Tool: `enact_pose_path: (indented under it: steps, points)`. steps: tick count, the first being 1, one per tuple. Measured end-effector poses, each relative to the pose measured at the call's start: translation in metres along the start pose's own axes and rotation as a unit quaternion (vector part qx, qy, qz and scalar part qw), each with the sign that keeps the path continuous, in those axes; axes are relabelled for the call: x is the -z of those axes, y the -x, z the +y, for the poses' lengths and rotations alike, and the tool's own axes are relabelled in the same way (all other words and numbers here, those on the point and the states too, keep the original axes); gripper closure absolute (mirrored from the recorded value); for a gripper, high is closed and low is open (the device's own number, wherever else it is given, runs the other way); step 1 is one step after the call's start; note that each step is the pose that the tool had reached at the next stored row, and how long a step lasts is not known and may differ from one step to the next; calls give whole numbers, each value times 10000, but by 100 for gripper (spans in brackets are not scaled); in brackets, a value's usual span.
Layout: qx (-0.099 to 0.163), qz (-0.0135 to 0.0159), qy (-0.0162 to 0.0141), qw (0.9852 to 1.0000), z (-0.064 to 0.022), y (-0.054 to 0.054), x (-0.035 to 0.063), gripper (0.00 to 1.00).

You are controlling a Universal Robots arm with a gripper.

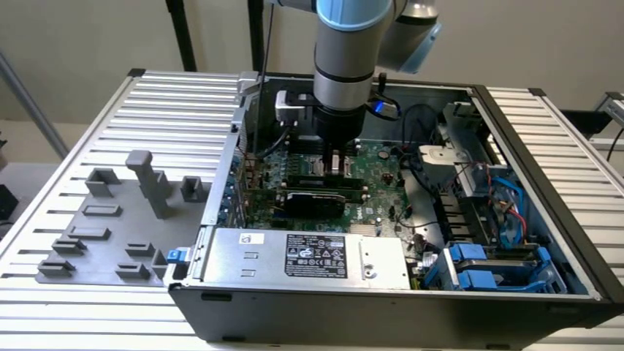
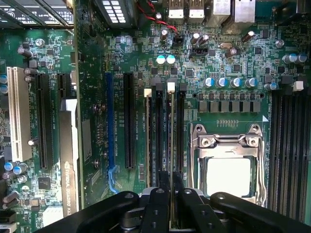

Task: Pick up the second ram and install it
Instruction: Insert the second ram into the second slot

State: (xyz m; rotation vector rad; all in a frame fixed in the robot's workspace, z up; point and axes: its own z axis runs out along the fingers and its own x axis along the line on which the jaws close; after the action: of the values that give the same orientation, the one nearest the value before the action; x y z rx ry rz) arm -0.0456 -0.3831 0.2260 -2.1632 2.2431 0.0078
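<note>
On the exterior view's left the grey holder blocks [image 1: 107, 227] stand empty on the tabletop [image 1: 58, 307]; in the open computer case [image 1: 410, 307] the gripper [image 2: 170, 182] hangs low over the motherboard [image 2: 233, 73]. Its fingers [image 2: 158, 204] are nearly closed, pinching the second ram [image 2: 171, 131] edge-on over a black slot [image 2: 159, 141]. Good seating, I judge, needs the stick upright, square to the slot, pressed evenly

Soft, even room light is falling over the exterior view, leaving the ribbed counter [image 1: 88, 117] pale and washed while the inside of the computer case [image 1: 390, 307] is sitting in dimmer shade. In the wrist view the motherboard [image 2: 233, 63] is showing crisply, with mild glare glinting off the CPU socket [image 2: 228, 167], while the dark hand [image 2: 171, 204] close to the lens is reading soft and underlit.
</note>
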Motion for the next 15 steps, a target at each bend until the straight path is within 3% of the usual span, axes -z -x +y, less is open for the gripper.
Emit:
enact_pose_path:
  steps: [15]
  points:
    - [0,0,0,10000,1,11,-20,87]
